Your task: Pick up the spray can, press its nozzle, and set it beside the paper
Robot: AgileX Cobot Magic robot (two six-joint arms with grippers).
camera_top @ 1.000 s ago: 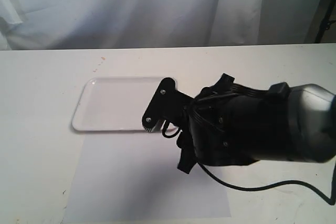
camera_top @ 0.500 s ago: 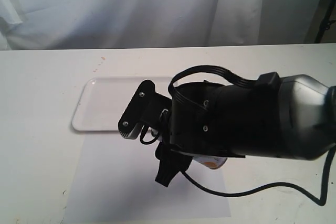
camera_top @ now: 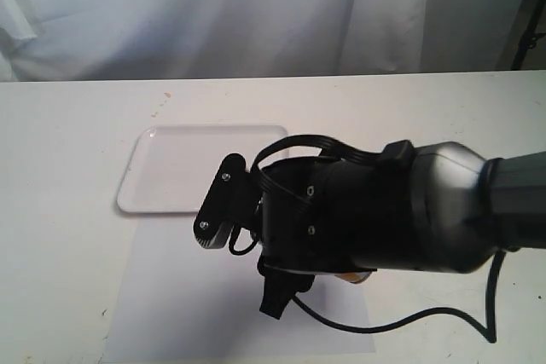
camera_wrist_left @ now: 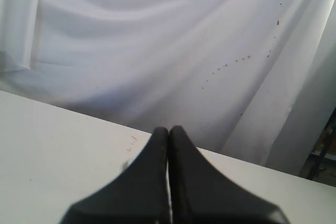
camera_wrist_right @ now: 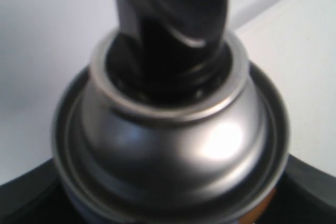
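Note:
The spray can (camera_wrist_right: 173, 145) fills the right wrist view: silver domed top, with the black nozzle (camera_wrist_right: 170, 24) standing on it. My right gripper (camera_wrist_right: 170, 203) is shut on the can, its black fingers (camera_wrist_right: 26, 200) showing at either side. In the exterior view the right arm (camera_top: 384, 210) hangs over the pale lavender paper (camera_top: 188, 296) and hides nearly all of the can; only an orange sliver of the spray can (camera_top: 354, 276) shows under it. My left gripper (camera_wrist_left: 168, 130) is shut on nothing, held above the table and facing the curtain.
A glossy white rimmed tray (camera_top: 171, 168) lies on the table just beyond the paper. A black cable (camera_top: 409, 317) trails from the right arm across the table. A white curtain (camera_top: 213, 14) hangs behind the table.
The right arm has moved left and down in the exterior view, from over the tray's right end to over the paper. The can's orange sliver came into view beneath it.

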